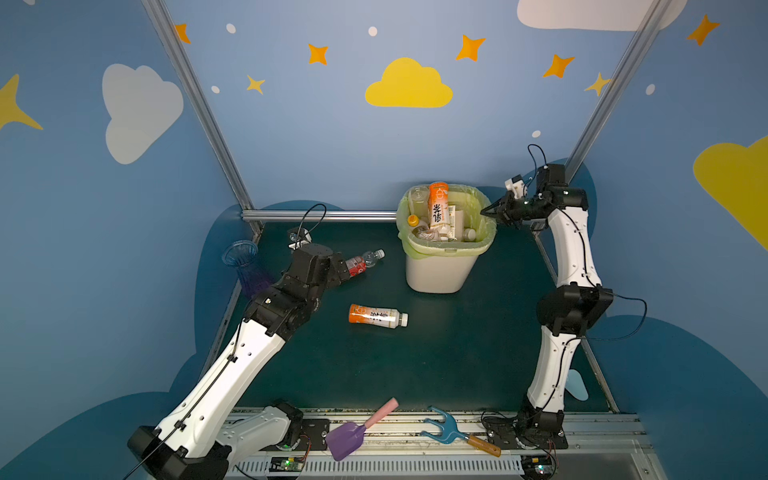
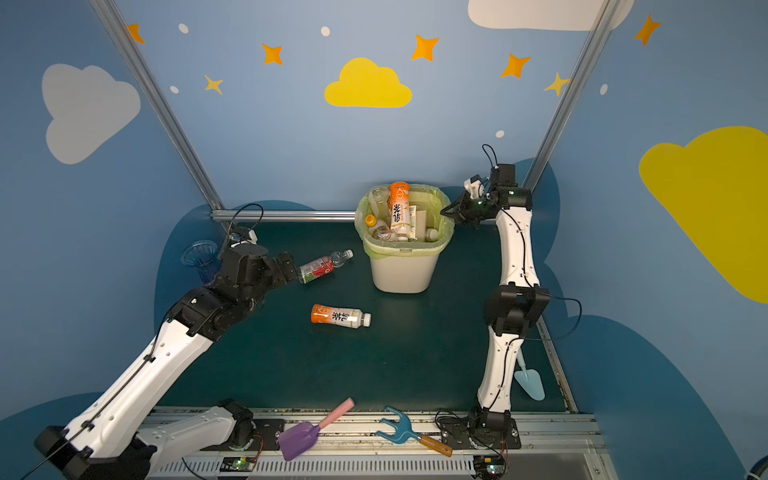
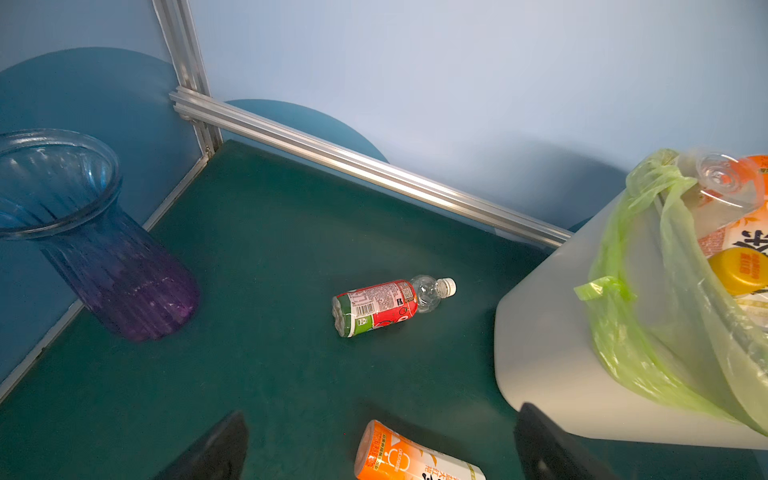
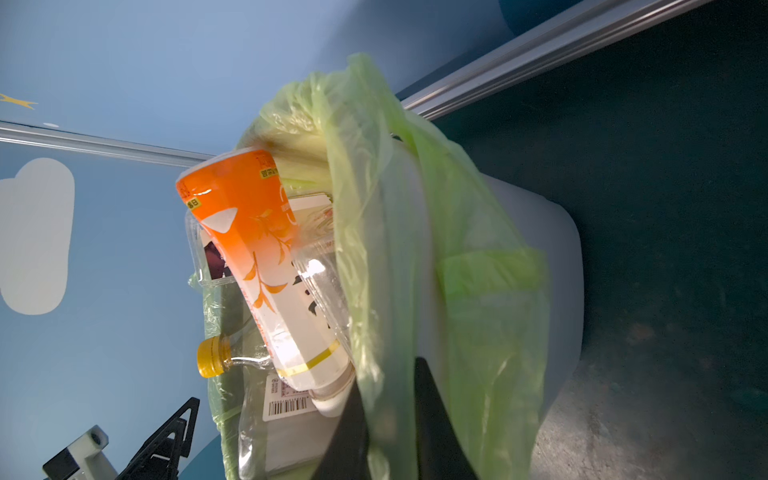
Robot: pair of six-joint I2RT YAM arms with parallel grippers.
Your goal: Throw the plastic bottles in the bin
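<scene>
The desk [image 1: 457,353] is dark teal. The bin [image 1: 436,272] is cream-white and its bag [image 1: 444,248] is pale yellow-green. The red-labelled bottle [image 2: 320,268] also shows green and white. The orange bottle [image 1: 376,319] fades to white and carries black characters. The ribbed vase [image 1: 245,266] runs from blue to purple. The walls [image 1: 332,145] are blue, with yellow clouds and orange stars.

Open mat [image 1: 457,353] lies all around the orange bottle [image 1: 377,318]. The red bottle [image 2: 318,268] has the vase [image 1: 243,262] well to its left and the bin [image 1: 440,270] to its right. A heap of bottles [image 1: 436,224] crowds the bin's mouth.
</scene>
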